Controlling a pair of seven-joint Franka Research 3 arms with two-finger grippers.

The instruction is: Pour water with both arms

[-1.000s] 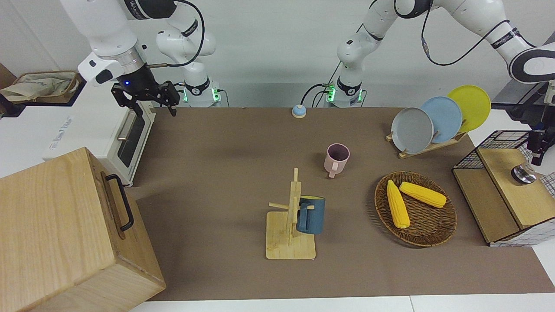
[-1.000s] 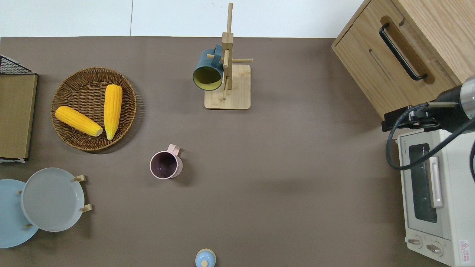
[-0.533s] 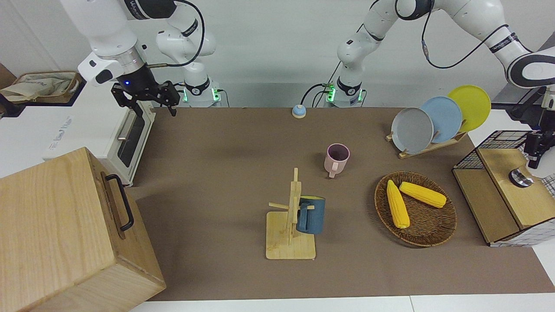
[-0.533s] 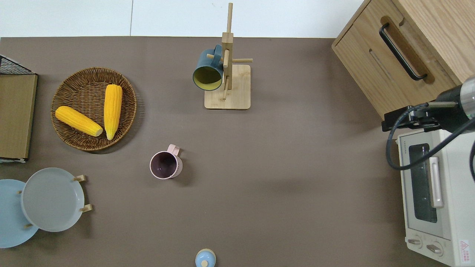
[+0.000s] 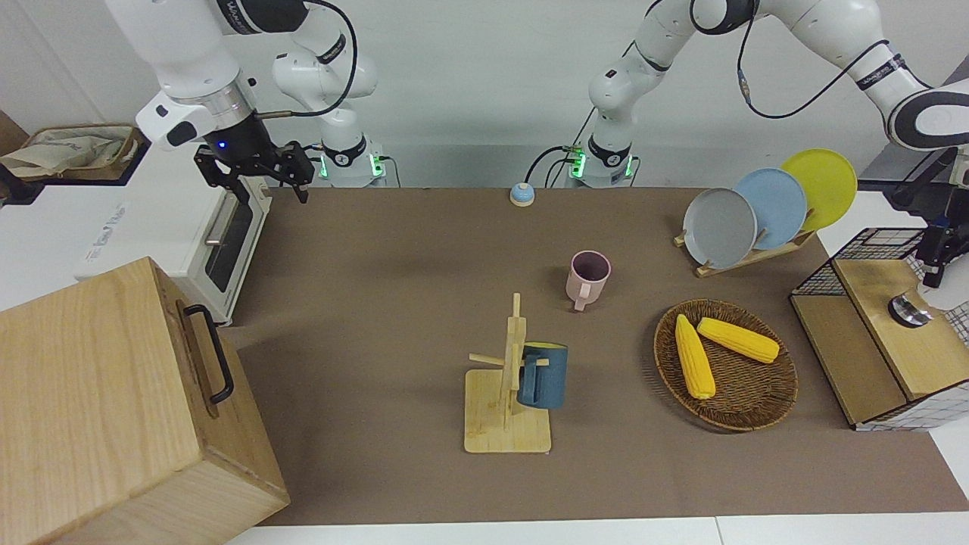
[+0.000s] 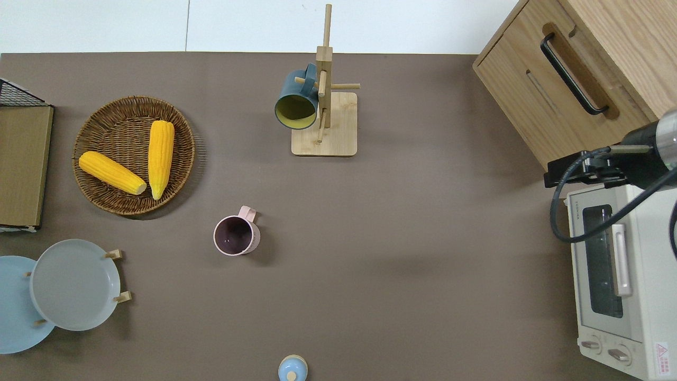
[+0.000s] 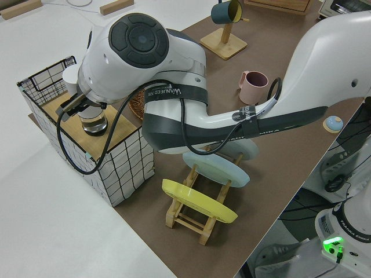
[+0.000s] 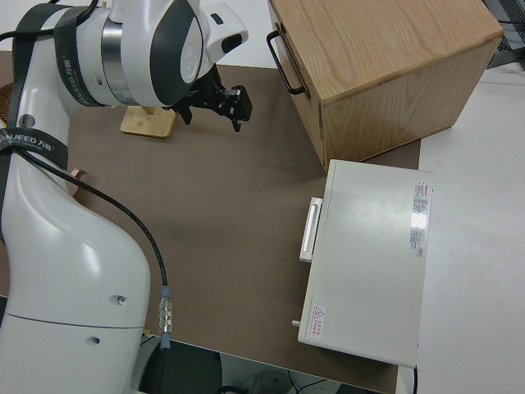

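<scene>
Left claw (image 5: 939, 261) at frame edge over cup (image 5: 908, 309), grip unclear.

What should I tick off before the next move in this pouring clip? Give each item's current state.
1. Pink mug upright, mouth up: ok.
2. Left gripper at the glass on the wooden shelf: ok.
3. Left gripper's hold on the glass: cannot tell.
4. Water in the glass: cannot tell.
5. Right gripper open and empty: ok.
6. Blue mug hung on its rack, apart from the pink mug: ok.
</scene>
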